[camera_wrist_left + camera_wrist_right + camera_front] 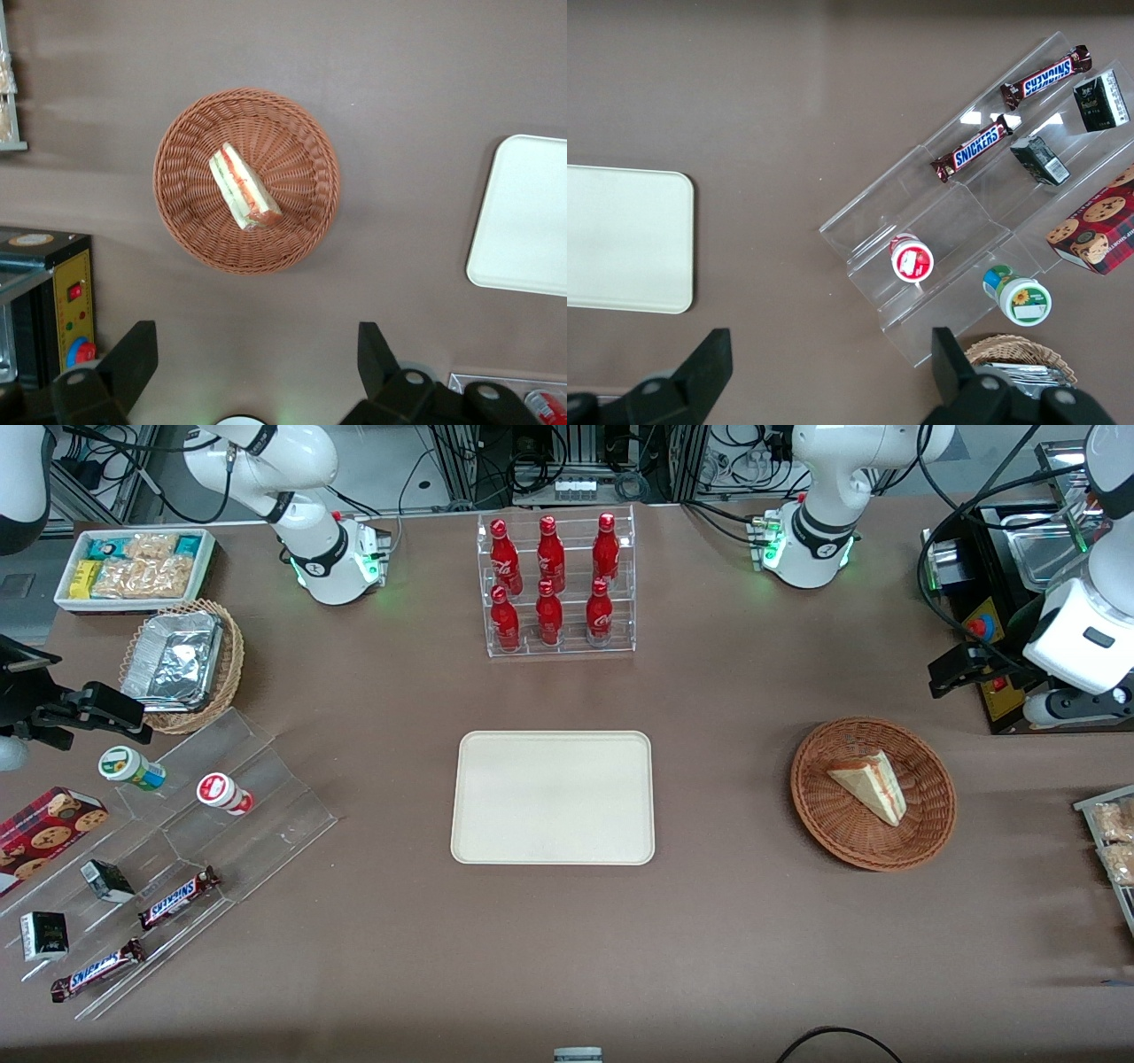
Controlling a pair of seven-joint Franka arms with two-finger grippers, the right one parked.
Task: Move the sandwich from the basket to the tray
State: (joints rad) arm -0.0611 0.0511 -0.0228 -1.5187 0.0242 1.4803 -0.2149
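Observation:
The sandwich (873, 784) (244, 188), a pale wedge with red and green filling along its edge, lies in the round reddish-brown wicker basket (815, 797) (182, 168) toward the working arm's end of the table. The cream tray (553, 797) (527, 217) (625, 239) sits bare at the table's middle. My gripper (961, 669) (257, 341) hangs above the table, farther from the front camera than the basket and apart from it. Its fingers stand wide open with nothing between them.
A clear rack of red bottles (556, 584) stands farther from the front camera than the tray. A black control box with a red button (992, 629) (53, 301) sits below my gripper. A stepped acrylic shelf of snacks (177, 824) lies toward the parked arm's end.

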